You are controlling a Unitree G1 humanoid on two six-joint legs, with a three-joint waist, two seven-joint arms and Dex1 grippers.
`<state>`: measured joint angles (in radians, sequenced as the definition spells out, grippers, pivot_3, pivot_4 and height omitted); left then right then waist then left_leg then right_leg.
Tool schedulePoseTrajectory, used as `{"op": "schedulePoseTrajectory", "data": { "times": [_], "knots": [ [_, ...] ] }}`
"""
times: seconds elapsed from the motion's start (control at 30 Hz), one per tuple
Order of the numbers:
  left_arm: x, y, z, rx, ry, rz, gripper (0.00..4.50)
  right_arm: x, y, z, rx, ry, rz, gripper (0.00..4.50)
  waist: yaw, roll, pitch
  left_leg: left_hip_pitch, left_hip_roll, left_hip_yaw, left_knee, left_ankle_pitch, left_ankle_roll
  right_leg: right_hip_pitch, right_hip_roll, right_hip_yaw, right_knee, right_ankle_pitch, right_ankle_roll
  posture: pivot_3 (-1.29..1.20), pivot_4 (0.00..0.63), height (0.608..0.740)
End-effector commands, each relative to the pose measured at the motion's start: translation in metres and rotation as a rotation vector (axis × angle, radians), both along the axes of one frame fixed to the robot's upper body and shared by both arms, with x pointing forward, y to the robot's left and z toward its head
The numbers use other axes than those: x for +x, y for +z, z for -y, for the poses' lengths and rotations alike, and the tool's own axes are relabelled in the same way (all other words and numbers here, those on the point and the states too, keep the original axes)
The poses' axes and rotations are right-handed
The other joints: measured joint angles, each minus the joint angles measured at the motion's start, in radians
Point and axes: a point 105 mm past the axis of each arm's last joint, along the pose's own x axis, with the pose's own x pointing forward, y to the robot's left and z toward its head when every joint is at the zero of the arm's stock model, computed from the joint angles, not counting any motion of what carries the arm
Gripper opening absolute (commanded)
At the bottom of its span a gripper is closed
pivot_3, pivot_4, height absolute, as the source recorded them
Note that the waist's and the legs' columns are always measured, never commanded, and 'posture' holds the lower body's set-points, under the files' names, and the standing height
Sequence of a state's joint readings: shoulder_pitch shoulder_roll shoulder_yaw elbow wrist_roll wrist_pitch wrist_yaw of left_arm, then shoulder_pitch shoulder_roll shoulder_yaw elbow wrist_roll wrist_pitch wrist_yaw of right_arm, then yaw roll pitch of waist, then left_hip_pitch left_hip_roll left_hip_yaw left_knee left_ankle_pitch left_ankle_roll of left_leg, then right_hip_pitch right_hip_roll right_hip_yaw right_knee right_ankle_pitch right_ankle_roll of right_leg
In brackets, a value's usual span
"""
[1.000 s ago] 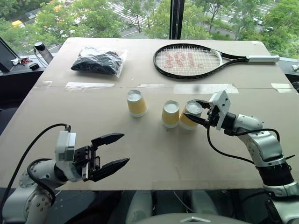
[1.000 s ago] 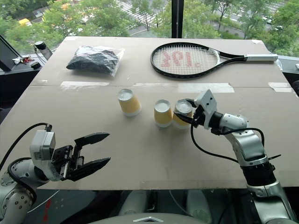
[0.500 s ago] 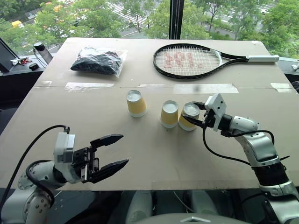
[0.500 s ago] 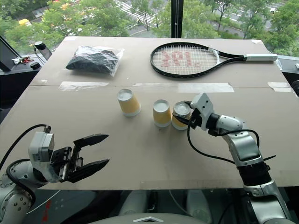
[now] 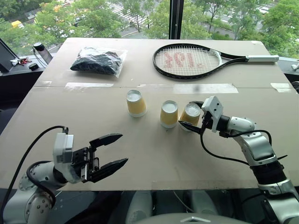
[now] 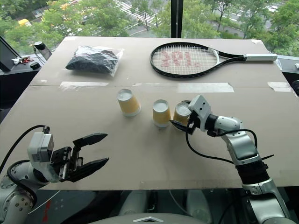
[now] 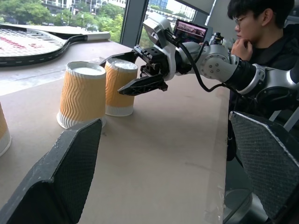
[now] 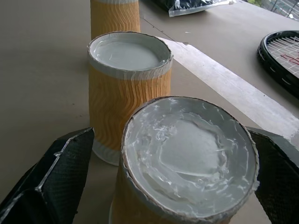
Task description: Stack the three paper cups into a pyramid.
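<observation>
Surface (image 5: 154,154): a broad tan board, with pale tape strips running across it a little above the middle of the frame. Behind it: tall windows, a dark upright window post at top centre, green treetops and a road outside. Upper left of the surface: a clear bag of dark contents (image 5: 98,60). Upper right: a black-framed tennis racket (image 5: 189,60) with red-marked strings, its white-gripped handle pointing to the right edge. Off the surface at far upper left: a dark bottle (image 5: 41,50) and small clutter on a dark ledge. Centre: three paper cups, all standing upside down in a loose row, none stacked; left cup (image 5: 136,103) set apart, middle cup (image 5: 169,114) and right cup (image 5: 191,115) just beside each other. Right gripper (image 5: 195,115): fingers parted, one on each side of the right cup, not clamped on it. Left gripper (image 5: 113,150): lower left of the frame, fingers wide apart and empty, well short of the cups. A seated person (image 7: 261,42) in dark clothing shows in the left wrist view, beyond the surface's edge.
</observation>
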<state>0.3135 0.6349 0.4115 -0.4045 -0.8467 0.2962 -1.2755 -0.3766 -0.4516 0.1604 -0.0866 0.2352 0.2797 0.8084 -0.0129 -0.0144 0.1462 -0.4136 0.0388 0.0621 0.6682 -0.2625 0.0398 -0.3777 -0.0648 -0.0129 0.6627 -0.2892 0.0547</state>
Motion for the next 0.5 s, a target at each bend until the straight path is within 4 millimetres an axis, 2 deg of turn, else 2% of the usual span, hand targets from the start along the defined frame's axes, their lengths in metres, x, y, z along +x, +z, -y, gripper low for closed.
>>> {"op": "schedulePoseTrajectory", "data": {
  "times": [0.03, 0.17, 0.3, 0.5],
  "knots": [
    [0.006, 0.003, -0.007, -0.018, 0.065, 0.021, 4.5, -0.008, 0.034, 0.002, 0.061, 0.05, 0.131, 4.46, 0.0, 0.0, 0.0, 0.0, 0.0, 0.0, 0.0, 0.0, 0.0, 0.0, 0.0, 0.0, 0.0, 0.0, 0.0, 0.0, 0.15, 0.74],
    [0.031, 0.0, -0.021, -0.025, 0.225, 0.015, 4.5, -0.03, 0.055, 0.01, 0.14, 0.123, 0.194, 4.46, 0.008, 0.0, 0.0, 0.0, 0.0, -0.001, 0.0, 0.0, 0.0, 0.0, 0.0, -0.001, 0.0, 0.0, 0.0, 0.0, 0.15, 0.74],
    [0.06, -0.007, -0.028, 0.038, 0.34, -0.022, 4.5, -0.055, 0.066, 0.022, 0.154, 0.17, 0.238, 4.46, 0.013, -0.001, 0.0, 0.0, 0.0, -0.001, 0.0, 0.0, 0.001, 0.001, -0.001, -0.001, 0.0, 0.0, 0.0, 0.0, 0.15, 0.74],
    [0.101, -0.004, -0.017, 0.125, 0.351, -0.047, 4.5, -0.088, 0.071, 0.048, 0.144, 0.165, 0.194, 4.46, 0.024, -0.001, 0.0, 0.0, 0.0, -0.001, 0.0, 0.0, 0.001, 0.001, -0.001, -0.001, 0.0, 0.0, 0.0, 0.0, 0.15, 0.74]
  ]
}}
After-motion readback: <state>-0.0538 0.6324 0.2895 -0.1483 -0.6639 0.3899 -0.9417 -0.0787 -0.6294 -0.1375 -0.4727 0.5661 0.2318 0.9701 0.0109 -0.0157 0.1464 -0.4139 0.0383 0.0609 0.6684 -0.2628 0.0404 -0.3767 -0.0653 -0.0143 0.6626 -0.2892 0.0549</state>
